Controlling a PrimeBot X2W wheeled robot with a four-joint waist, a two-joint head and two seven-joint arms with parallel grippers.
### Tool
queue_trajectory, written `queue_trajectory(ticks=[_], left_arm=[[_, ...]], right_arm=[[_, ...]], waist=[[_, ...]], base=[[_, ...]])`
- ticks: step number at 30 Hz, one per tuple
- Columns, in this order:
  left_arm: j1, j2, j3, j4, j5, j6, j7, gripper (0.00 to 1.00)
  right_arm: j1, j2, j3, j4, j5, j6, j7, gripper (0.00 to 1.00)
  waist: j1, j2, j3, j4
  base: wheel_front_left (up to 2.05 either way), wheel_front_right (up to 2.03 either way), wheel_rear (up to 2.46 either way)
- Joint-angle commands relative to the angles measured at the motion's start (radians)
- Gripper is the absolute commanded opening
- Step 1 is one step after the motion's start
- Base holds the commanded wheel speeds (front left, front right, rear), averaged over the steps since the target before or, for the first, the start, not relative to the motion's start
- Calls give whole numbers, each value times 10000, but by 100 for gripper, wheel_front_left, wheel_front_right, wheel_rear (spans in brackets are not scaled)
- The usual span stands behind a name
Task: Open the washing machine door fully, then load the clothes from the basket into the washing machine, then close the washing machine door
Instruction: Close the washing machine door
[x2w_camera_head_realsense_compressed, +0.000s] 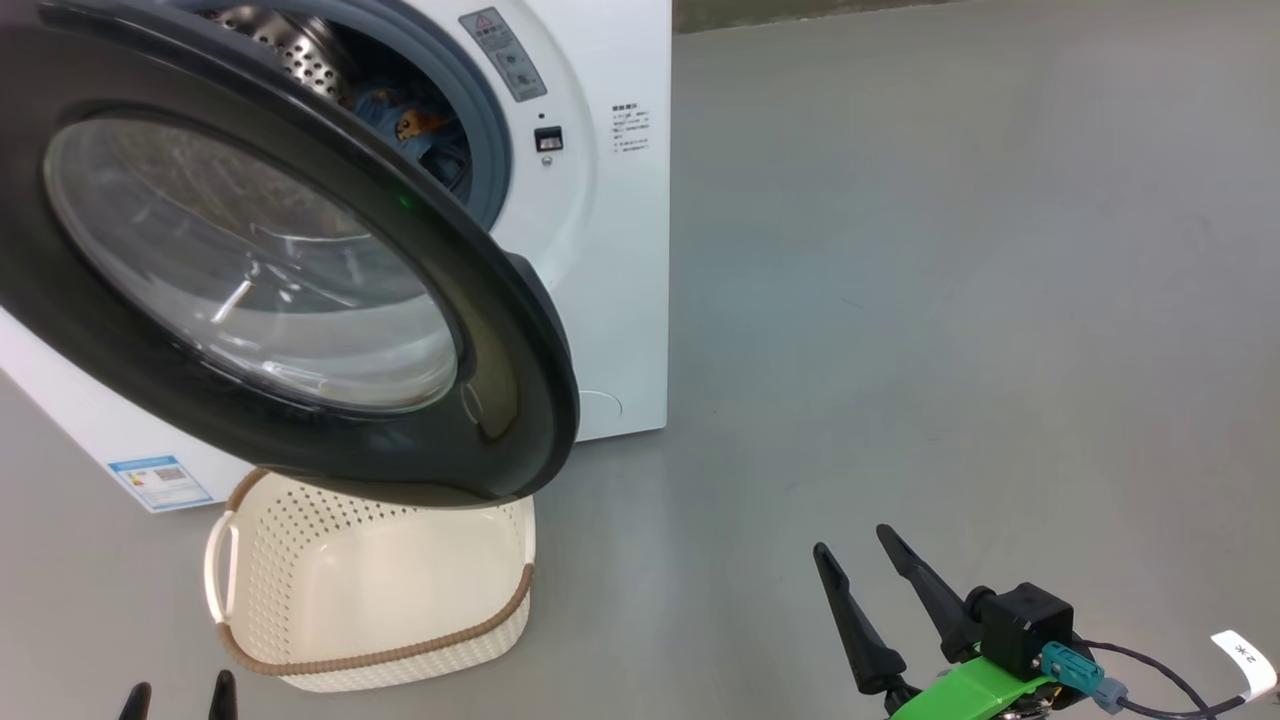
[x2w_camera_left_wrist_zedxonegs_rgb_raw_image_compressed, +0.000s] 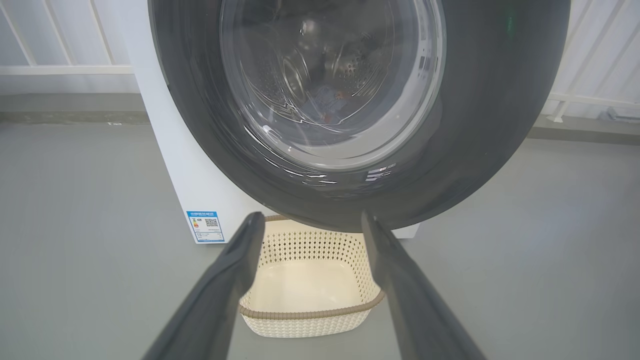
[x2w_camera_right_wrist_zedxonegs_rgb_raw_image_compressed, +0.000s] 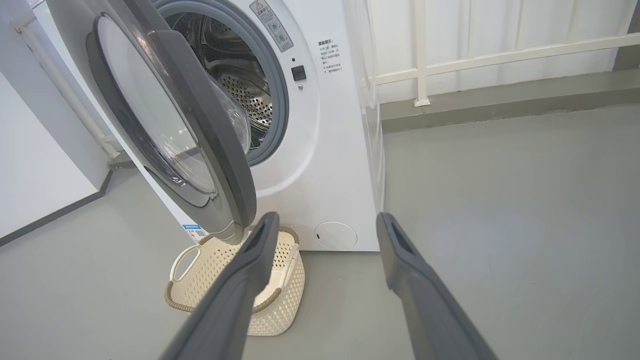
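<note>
Door (x2w_camera_head_realsense_compressed: 260, 270) ajar above basket (x2w_camera_head_realsense_compressed: 300, 560); my left pincer (x2w_camera_head_realsense_compressed: 178, 698) and right pincer (x2w_camera_head_realsense_compressed: 853, 542), spread empty, could skid off its glossy rim.

L gripper (x2w_camera_head_realsense_compressed: 180, 688) sits low at 7 o'clock in head view, just the fingertips poking up, spread wide, empty. R gripper (x2w_camera_head_realsense_compressed: 851, 540) at 5 o'clock, fingers leaning toward 11, also wide apart, green wrist bracket (x2w_camera_head_realsense_compressed: 965, 690) behind it.

Grey floor (x2w_camera_head_realsense_compressed: 950, 300), washing machine (x2w_camera_head_realsense_compressed: 620, 260) and basket (x2w_camera_head_realsense_compressed: 300, 560) standing on it
</note>
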Motion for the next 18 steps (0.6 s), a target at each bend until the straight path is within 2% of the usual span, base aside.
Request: queue_trajectory(ticks=[1,15,16,17,18], left_arm=[[-275,39,387,-127,100,-25,-64,100],[-251,-13,374,-13,106,-25,-64,100],[-249,-9,362,-13,100,-25,-64,100],[-247,-4,350,-11,93,-25,-64,100],[-247,-1,341,-8,86,-25,-64,100]], right_arm=[[44,45,175,-249,-134,16,-120,100],[35,45,229,-157,-177,16,-120,100],[45,45,223,-125,-192,16,-120,47],[53,45,218,-76,-208,16,-120,0],[68,45,235,-15,-124,16,-120,0]], waist=[[0,0,-24,54],[0,0,-38,258],[0,0,-39,266],[0,0,-42,274],[0,0,-44,282]], base=[[0,0,0],[0,0,0],[0,0,0],[0,0,0],[0,0,0]])
